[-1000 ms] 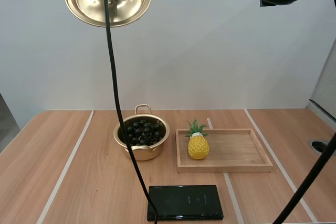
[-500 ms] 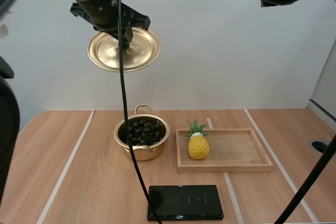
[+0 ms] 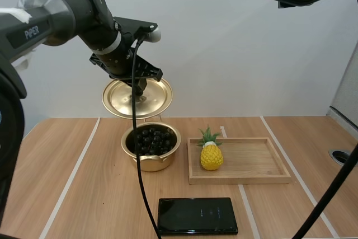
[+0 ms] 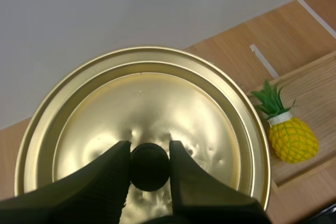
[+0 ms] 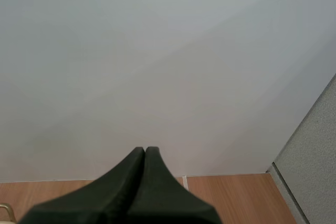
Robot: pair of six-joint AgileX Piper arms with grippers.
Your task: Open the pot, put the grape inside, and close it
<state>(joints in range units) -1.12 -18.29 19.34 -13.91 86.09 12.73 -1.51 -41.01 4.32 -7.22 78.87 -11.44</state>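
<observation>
Left end effector (image 4: 149, 151) pinching the black knob (image 4: 149, 170) of the round golden metal lid (image 4: 210, 108), just above the golden metal pot (image 3: 152, 163) near the table's (image 3: 84, 194) far edge. The dark grape bunch (image 3: 150, 140) lies inside the pot. Right end effector (image 5: 144, 153): 2 fingers pressed together, empty.

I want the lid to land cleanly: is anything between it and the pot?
Nothing visible. The lid, pinched by its knob in the left gripper, hangs over the open pot with only air between. The grapes lie inside the pot; the pineapple stands aside on the tray.
</observation>
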